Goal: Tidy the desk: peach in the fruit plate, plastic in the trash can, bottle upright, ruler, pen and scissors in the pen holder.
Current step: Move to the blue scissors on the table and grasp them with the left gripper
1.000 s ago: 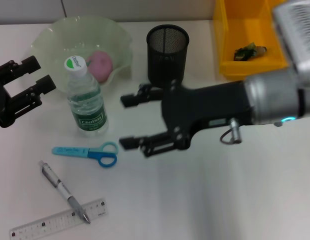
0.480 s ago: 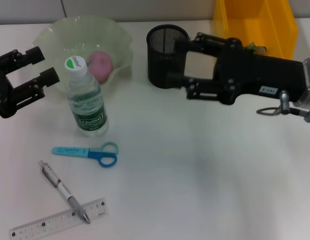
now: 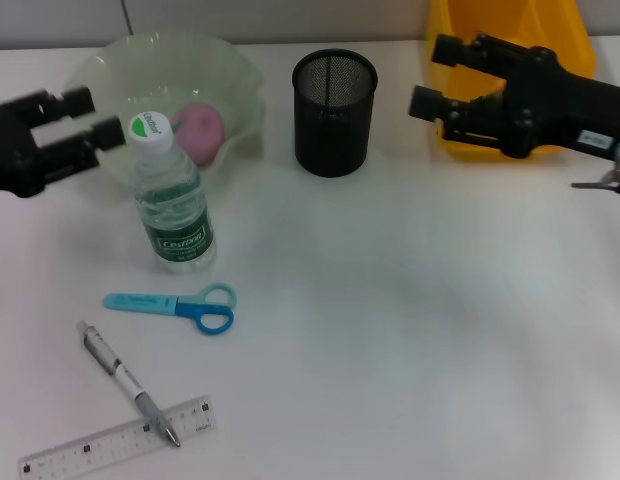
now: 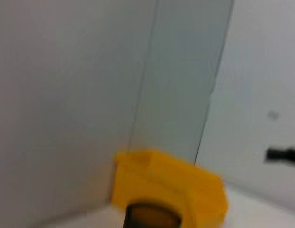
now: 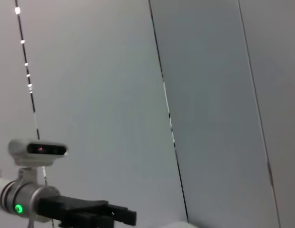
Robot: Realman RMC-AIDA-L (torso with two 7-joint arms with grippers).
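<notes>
A: A white desk [image 3: 410,330] is seen under grey walls. Where are the scissors [image 3: 175,305] found?

B: Below the left end effector [image 3: 90,118], past the bottle [image 3: 170,195]. They lie sideways. That end effector is partly open and holds nothing.

A: And the right end effector [image 3: 435,75]?

B: Wide and also bare, much farther away, by the yellow trash can [image 3: 460,40].
</notes>
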